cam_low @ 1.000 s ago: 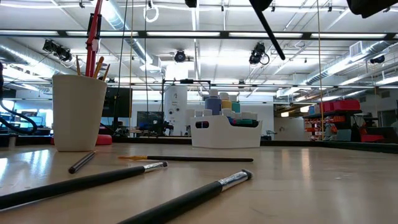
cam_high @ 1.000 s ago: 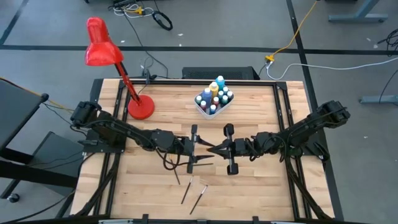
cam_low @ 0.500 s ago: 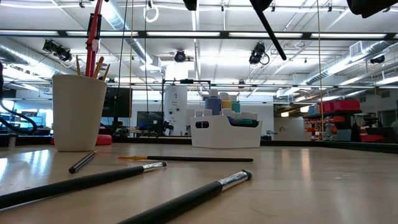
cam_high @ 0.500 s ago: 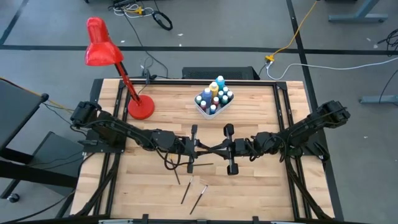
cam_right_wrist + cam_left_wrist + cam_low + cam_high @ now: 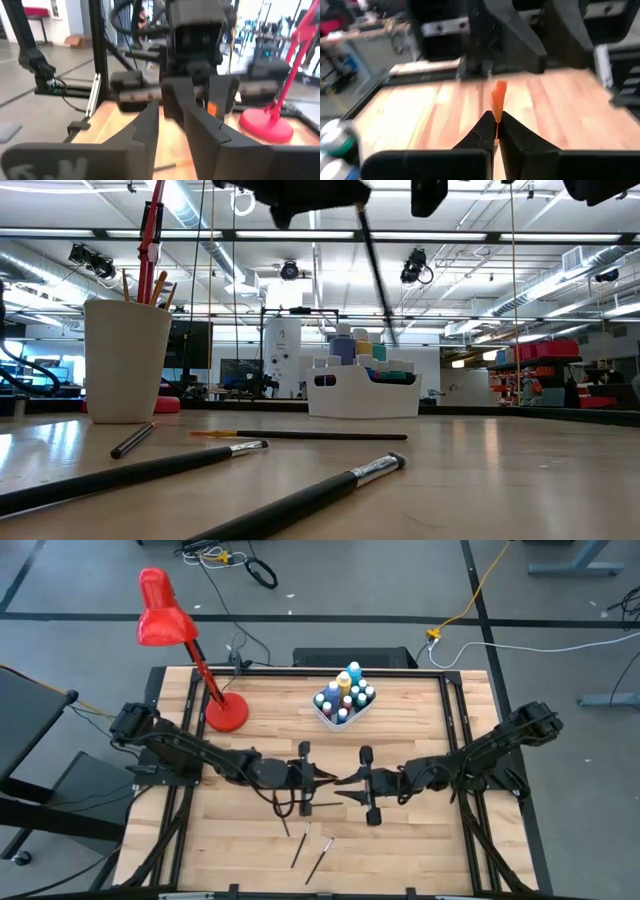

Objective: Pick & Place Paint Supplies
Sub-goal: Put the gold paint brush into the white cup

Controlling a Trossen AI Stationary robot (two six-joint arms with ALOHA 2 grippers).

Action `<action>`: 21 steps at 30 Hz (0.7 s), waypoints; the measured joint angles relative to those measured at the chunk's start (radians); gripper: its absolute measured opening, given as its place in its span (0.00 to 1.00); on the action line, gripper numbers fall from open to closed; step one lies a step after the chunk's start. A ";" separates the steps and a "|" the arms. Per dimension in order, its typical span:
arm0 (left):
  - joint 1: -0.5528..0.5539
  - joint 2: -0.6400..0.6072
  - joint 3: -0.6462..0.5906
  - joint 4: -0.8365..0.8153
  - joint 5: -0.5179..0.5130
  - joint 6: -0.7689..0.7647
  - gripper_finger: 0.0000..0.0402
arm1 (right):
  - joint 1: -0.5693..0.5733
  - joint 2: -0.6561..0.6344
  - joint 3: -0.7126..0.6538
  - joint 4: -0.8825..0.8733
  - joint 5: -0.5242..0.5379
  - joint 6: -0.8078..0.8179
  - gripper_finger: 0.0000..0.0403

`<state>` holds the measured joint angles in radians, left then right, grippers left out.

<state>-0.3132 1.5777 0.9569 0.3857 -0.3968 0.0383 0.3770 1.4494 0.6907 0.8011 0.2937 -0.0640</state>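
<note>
Paintbrushes, thin and dark-handled (image 5: 300,502), lie loose on the wooden table's (image 5: 400,840) near side. Above mid-table the left gripper (image 5: 496,129) is pinched shut on an orange-bristled brush (image 5: 498,97); the right gripper (image 5: 343,781), facing it, stands parted. Judged best: hold firm, then carry it to the beige cup (image 5: 127,360) on the left.

A large robotics lab or workshop: exposed ceiling ducts (image 5: 40,260), strip lights (image 5: 300,234), storage racks (image 5: 545,370), a concrete floor with loose cables (image 5: 480,595), around a wooden bench (image 5: 400,840).
</note>
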 joint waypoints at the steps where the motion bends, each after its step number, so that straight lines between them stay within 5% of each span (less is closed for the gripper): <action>1: -0.008 -0.014 0.000 -0.042 -0.023 -0.009 0.04 | 0.004 0.000 0.000 -0.018 0.009 0.006 0.25; 14: -0.170 -0.362 0.000 -0.623 -0.374 -0.212 0.04 | 0.011 0.000 0.000 -0.111 0.005 0.108 0.36; 21: -0.205 -0.572 -0.001 -0.882 -0.433 -0.357 0.03 | 0.011 0.000 0.000 -0.109 0.004 0.108 0.36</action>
<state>-0.5184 1.0053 0.9562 -0.4961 -0.8297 -0.3186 0.3879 1.4494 0.6907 0.6926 0.2977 0.0441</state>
